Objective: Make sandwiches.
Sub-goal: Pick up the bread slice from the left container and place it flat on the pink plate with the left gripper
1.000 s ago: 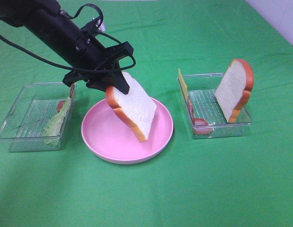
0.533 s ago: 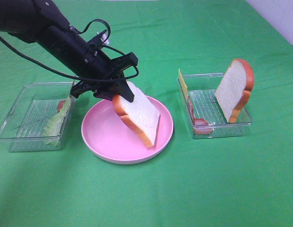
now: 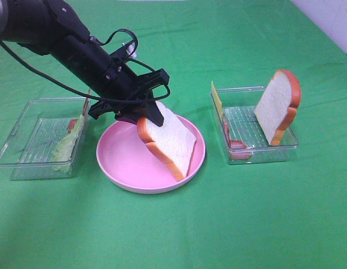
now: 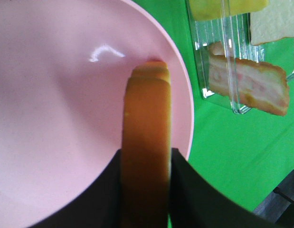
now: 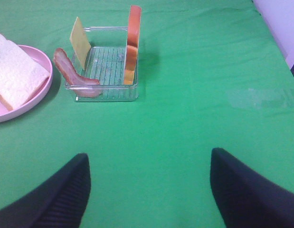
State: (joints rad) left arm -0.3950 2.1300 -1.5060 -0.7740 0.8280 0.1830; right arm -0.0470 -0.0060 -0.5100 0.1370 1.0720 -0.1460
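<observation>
The left gripper [image 3: 155, 116] pinches the bread slice [image 3: 172, 141] by its upper crust, tilted, with its lower corner seemingly touching the pink plate [image 3: 120, 163] near the rim. Best lay it flat toward the plate's middle before letting go. The right gripper [image 5: 147, 190] gapes wide, empty.

Bright even light, soft shadows. Glare spot on pink plate [image 4: 52, 118]; left wrist img blurry.
</observation>
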